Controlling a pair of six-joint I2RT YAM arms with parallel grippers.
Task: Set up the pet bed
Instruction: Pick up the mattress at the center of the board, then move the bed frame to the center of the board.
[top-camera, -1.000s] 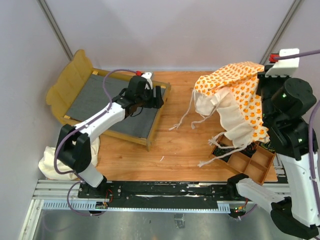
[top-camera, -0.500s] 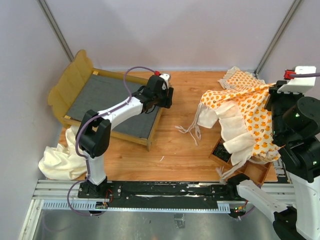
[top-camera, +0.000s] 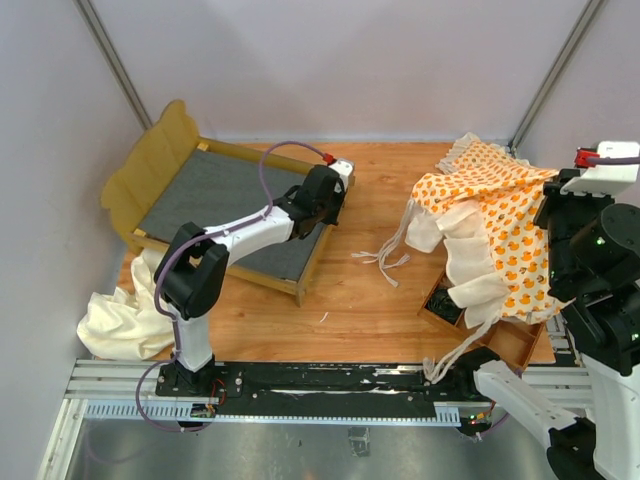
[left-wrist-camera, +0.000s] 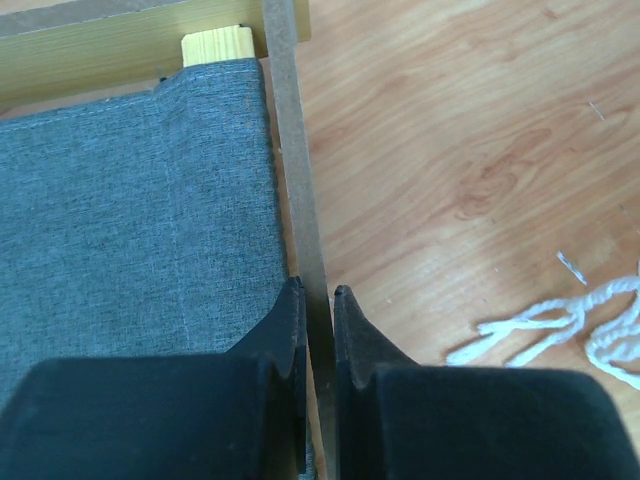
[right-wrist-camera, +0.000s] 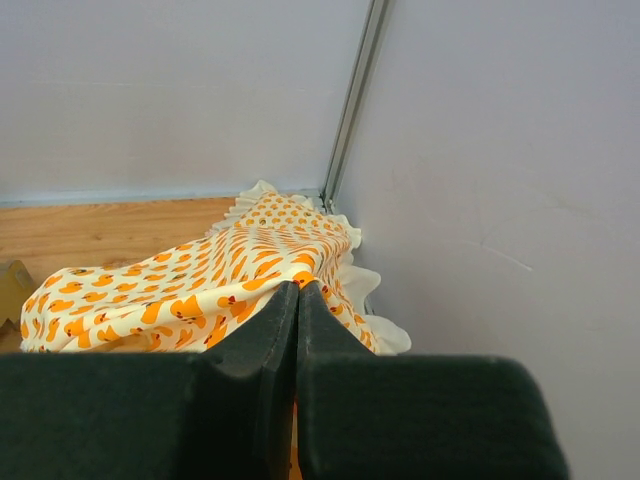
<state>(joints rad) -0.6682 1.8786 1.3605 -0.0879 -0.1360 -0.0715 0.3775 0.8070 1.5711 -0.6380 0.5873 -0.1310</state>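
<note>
Top view: bed frame lies at the left rear of the table; ruffled cushion hangs at the right.
Left wrist: left gripper pinches the frame's side rail.
Right wrist: right gripper is clamped on the cushion's fabric.

Probably a robotics lab; plain partition walls, aluminium mounting rail.

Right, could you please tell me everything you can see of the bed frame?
The bed frame is light wood with a scalloped headboard at its left end and a flat grey fabric base. It stands bare and skewed at the table's back left. The left gripper pinches its thin foot rail, one finger either side. A cream cloth lies by its near left corner.
</note>
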